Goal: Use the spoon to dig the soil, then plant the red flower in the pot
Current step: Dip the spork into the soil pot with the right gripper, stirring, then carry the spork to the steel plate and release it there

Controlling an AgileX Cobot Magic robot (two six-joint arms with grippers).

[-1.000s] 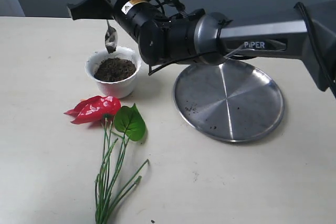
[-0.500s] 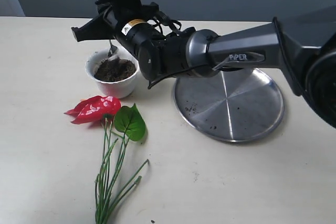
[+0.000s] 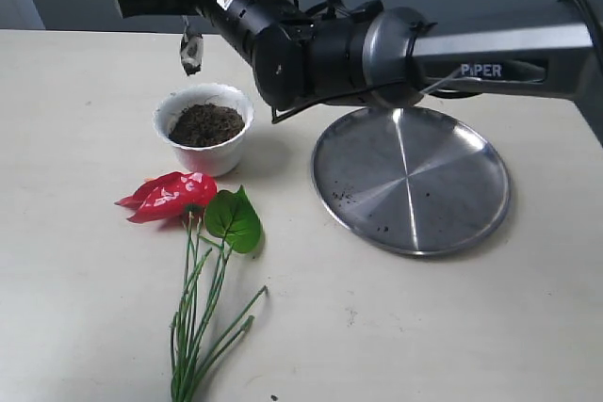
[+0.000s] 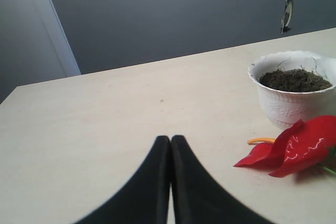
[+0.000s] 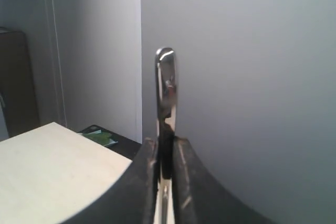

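The white scalloped pot (image 3: 203, 138) holds dark soil (image 3: 205, 124) and stands at the back left of the table. My right gripper (image 3: 185, 8) reaches across above it, shut on the handle of the silver spoon (image 3: 191, 50). The spoon's bowl hangs down over the pot's far left rim, clear of the soil. In the right wrist view the fingers (image 5: 165, 142) clamp the spoon (image 5: 166, 93). The red flower (image 3: 170, 195) lies flat in front of the pot. My left gripper (image 4: 170, 139) is shut on nothing, low over the table, facing the pot (image 4: 291, 106), the soil (image 4: 295, 80), the flower (image 4: 296, 148) and the hanging spoon (image 4: 286, 9).
A round steel plate (image 3: 411, 179) with a few soil crumbs lies right of the pot, partly under my right arm. The flower's green leaf (image 3: 234, 219) and long stems (image 3: 198, 327) stretch toward the table's front edge.
Half a second ago the spoon's bowl was down at the soil in the pot. The right gripper has since lifted it up and a little left, above the rim.
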